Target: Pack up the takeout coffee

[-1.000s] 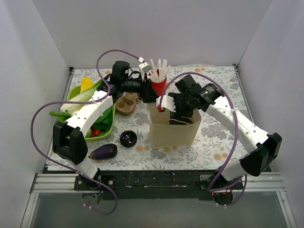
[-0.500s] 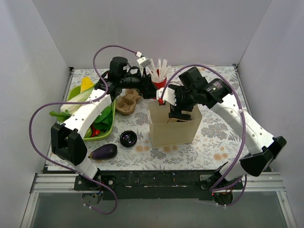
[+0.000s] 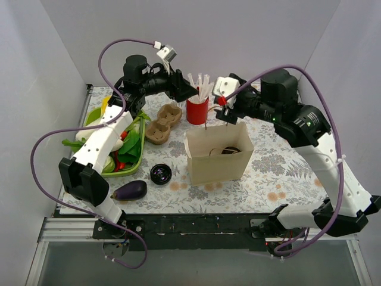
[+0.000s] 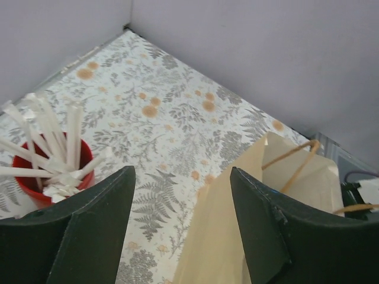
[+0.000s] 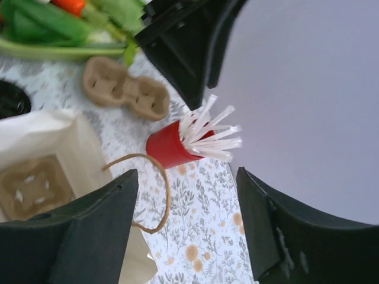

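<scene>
An open paper bag (image 3: 217,164) stands mid-table and also shows in the left wrist view (image 4: 272,201) and the right wrist view (image 5: 56,142). A tan-brown thing (image 3: 224,151) lies at its bottom, squarish from above in the right wrist view (image 5: 29,186); I cannot tell whether it is the kraft cup. No kraft cup shows elsewhere. My right gripper (image 3: 228,114) hangs open and empty above the bag's far rim (image 5: 186,231). My left gripper (image 3: 186,93) is open and empty, high over the red cup (image 4: 180,236).
The red cup of white straws (image 3: 197,109) stands behind the bag. A beige pulp carrier (image 3: 164,124) lies to its left. A green tray (image 3: 139,156) of vegetables is at far left. A black lid (image 3: 161,173) and an eggplant (image 3: 130,190) lie front left.
My right gripper has risen out of the bag, open, leaving the brown thing inside. My left gripper has lifted up and back from the bag's rim, uncovering the red cup.
</scene>
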